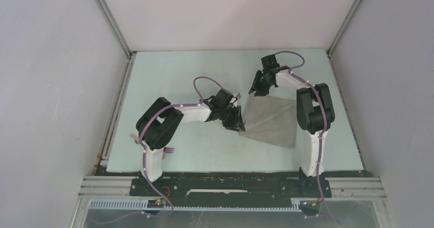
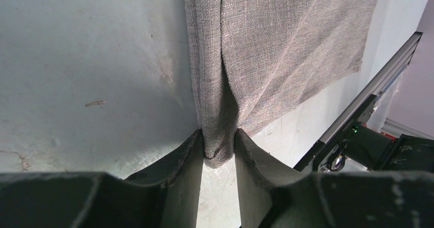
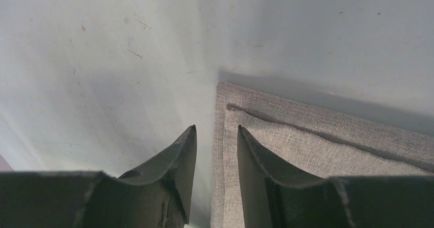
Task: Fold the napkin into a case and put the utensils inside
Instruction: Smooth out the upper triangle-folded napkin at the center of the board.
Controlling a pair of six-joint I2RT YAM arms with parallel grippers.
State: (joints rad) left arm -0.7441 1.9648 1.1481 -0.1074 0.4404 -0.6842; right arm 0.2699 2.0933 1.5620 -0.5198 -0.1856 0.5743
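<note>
Centre-right of the top view: napkin (image 1: 274, 120) lies on the tabletop (image 1: 194, 69), looks only part-folded, no case yet. Left jaws pinch its bunched left edge. Right jaws spread partway over the upper corner, gripping nothing. Utensils (image 1: 170, 150) sit lower left, well apart from the cloth, not yet loaded.

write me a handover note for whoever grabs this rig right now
Left hand: shut on the napkin, pinching its bunched left edge.
Right hand: open, over the napkin's far corner, gripping nothing.
Napkin: on the table, right of centre, lying in layers, not yet a narrow pocket.
Utensils: by the base of the left arm, partly hidden, outside the cloth.
Done: a first fold, it seems. Left: finish the case, put the utensils in.
</note>
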